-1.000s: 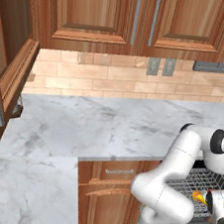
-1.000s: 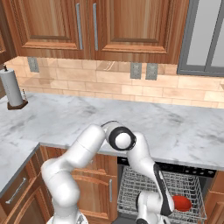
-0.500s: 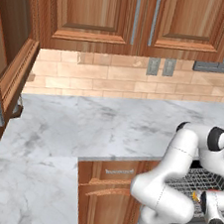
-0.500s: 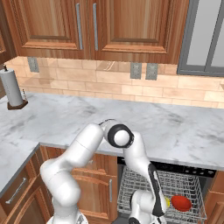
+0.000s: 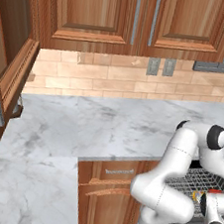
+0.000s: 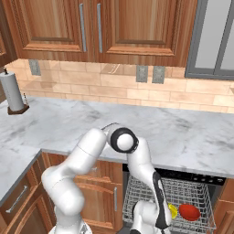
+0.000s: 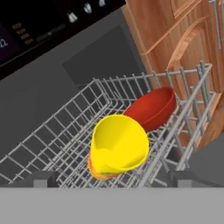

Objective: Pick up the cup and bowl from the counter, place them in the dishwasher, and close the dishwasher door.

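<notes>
White marble of the desk (image 5: 82, 125) lies bare in the left base view, and the arm (image 5: 165, 196) bends down over its edge to the dishwasher (image 5: 202, 182), where a small piece of the yellow cup (image 5: 196, 196) shows on the wire rack just beside the wrist. In the right base view the cup sits in the rack, just beside the red bowl (image 6: 188, 212). One second ago this view showed the bowl alone next to the hand, but the cup was already in the rack, hidden behind the hand. In the hand view the end effector (image 7: 113, 179) is spread wide. Its two dark fingertips (image 7: 43, 178) stand well apart on both sides of the cup and do not touch it, so I judge it as released. The cup lies tilted on the wires with its mouth toward the camera, and the bowl leans against the rack corner behind it. This view also shows what the base views hardly give: the dishwasher door (image 7: 52, 92) is folded down, with its black control strip beyond the rack. Both things are now in the rack, so I judge that only closing the door is left.
</notes>
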